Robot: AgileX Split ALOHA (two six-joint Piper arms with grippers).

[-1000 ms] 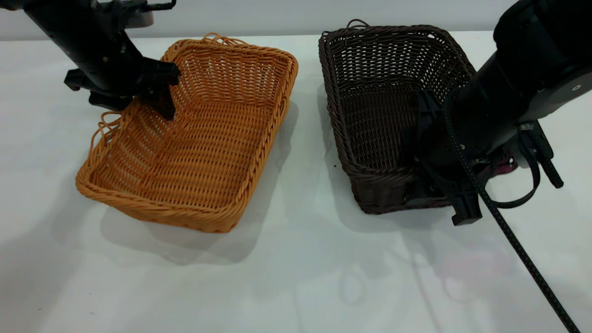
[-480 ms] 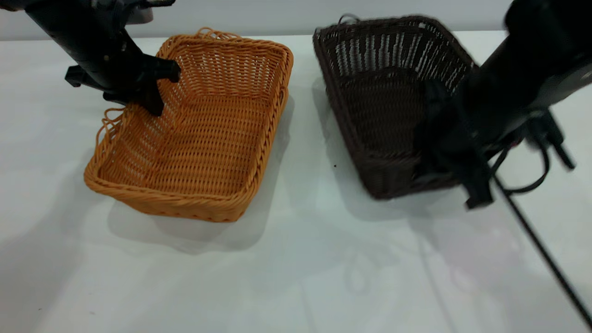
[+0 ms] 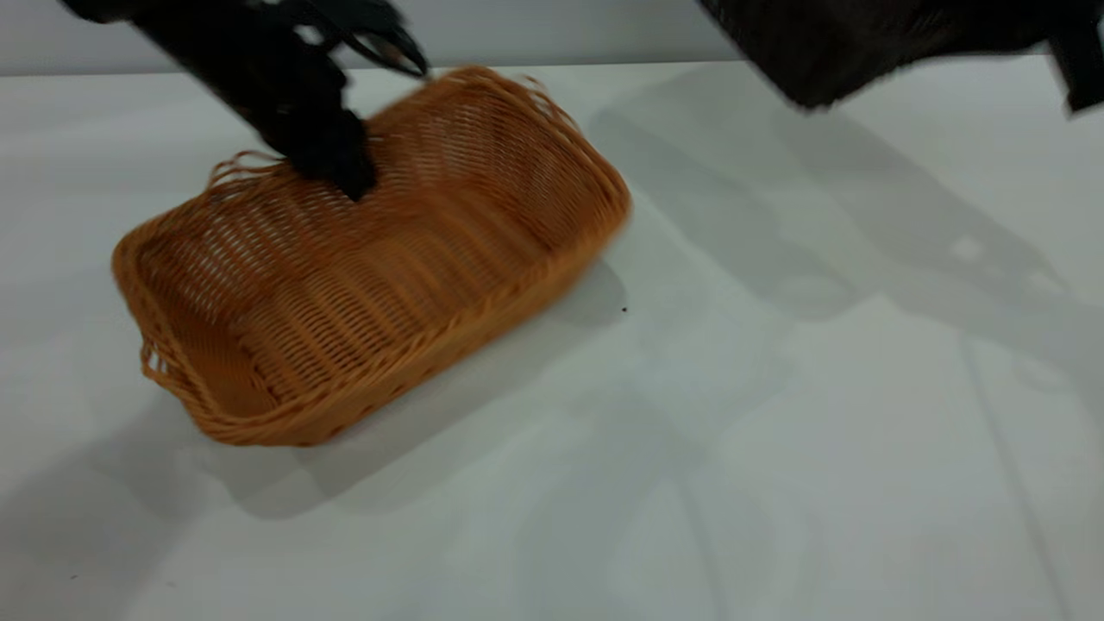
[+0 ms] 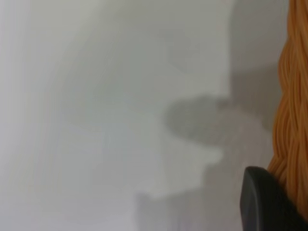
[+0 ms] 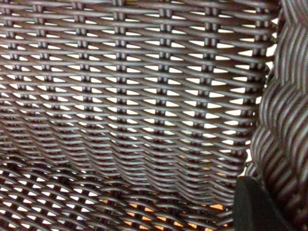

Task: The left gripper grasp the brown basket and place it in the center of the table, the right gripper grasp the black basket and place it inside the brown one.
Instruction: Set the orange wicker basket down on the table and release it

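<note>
Pinching the braided rim, the left gripper (image 3: 349,177) jaws hold the brown basket (image 3: 362,259) tilted on the desk (image 3: 776,431). The right gripper's jaws hold the black basket (image 3: 828,43) aloft by its rim. Both look light, stiff, easiest gripped at the rim.

Matte black left arm (image 3: 250,78), bulky and blocky, narrowing to a dark claw, the left gripper (image 3: 349,177). Thin black cable (image 3: 388,47) looping off near the wrist. Rounded, smooth black fingertip (image 4: 267,204) up close, plain and unmarked. Another dark, blunt fingertip (image 5: 257,207), same matte finish. Black edge of the right arm (image 3: 1082,60) at the far corner.
</note>
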